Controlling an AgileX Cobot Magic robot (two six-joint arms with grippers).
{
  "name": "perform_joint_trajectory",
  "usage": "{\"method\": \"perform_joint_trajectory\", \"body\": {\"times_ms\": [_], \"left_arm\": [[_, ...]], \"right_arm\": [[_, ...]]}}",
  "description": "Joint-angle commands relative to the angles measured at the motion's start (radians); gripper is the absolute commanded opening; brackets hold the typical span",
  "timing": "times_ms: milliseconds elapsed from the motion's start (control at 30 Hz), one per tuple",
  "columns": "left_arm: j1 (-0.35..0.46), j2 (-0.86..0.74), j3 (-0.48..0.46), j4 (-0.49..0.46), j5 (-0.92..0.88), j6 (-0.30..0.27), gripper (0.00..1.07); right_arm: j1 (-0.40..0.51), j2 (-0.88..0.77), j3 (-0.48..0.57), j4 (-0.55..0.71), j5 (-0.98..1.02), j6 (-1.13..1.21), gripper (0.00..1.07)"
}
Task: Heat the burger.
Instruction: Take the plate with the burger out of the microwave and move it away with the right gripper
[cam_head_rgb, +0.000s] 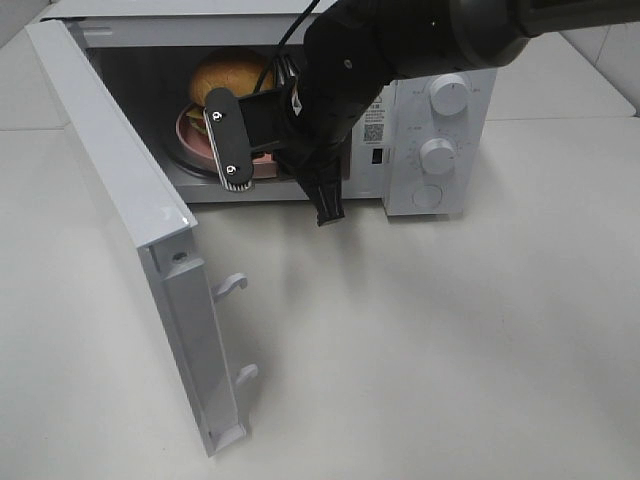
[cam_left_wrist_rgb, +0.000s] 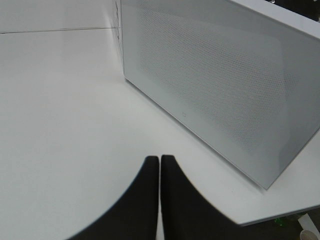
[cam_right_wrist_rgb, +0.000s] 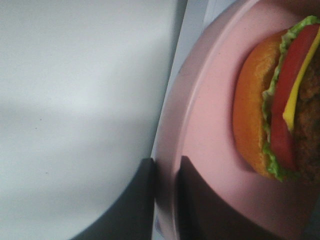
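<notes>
Burger (cam_head_rgb: 228, 72) sits on a pink plate (cam_head_rgb: 190, 128), and both are inside the microwave (cam_head_rgb: 440, 110) cavity, seen through the open front in the high view. Door (cam_head_rgb: 130, 210) is swung wide toward the left, over the tabletop (cam_head_rgb: 450, 340).

Right gripper (cam_right_wrist_rgb: 165, 200) reaches into the opening from the right side. In the right wrist view its jaws are pinched on the plate's rim, one finger on each side of the edge, so it's grasping the plate, not the bun. Burger (cam_right_wrist_rgb: 280, 100) lies just beyond on the plate, layers showing: lettuce, tomato, cheese, patty.

Left gripper (cam_left_wrist_rgb: 160, 200) isn't visible in the high view; in its wrist view the jaws are clenched w/ nothing between, hovering over bare tabletop near the outer face of the open door (cam_left_wrist_rgb: 215, 95).

Progress, as I judge it: unloading has just begun, plate and burger are still in the cavity. Left to do: pull the plate with the burger out, set it on the table, then let go of the rim. Door looks within the left arm's reach.
</notes>
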Motion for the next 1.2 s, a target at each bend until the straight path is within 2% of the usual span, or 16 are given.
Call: {"method": "perform_joint_trajectory", "body": {"times_ms": [33,700,1200], "left_arm": [[0.000,-0.006,0.004,-0.001,-0.012,-0.002,0.00],[0.000,-0.006,0.004,-0.001,-0.012,-0.002,0.00],[0.000,-0.006,0.004,-0.001,-0.012,-0.002,0.00]], "right_arm": [[0.003,-0.047,0.037,-0.020,-0.072,0.001,0.00],[0.003,-0.180,0.314,-0.024,-0.234,-0.014,0.00],[0.001,-0.278,0.456,-0.024,-0.281,-0.010,0.00]]}}
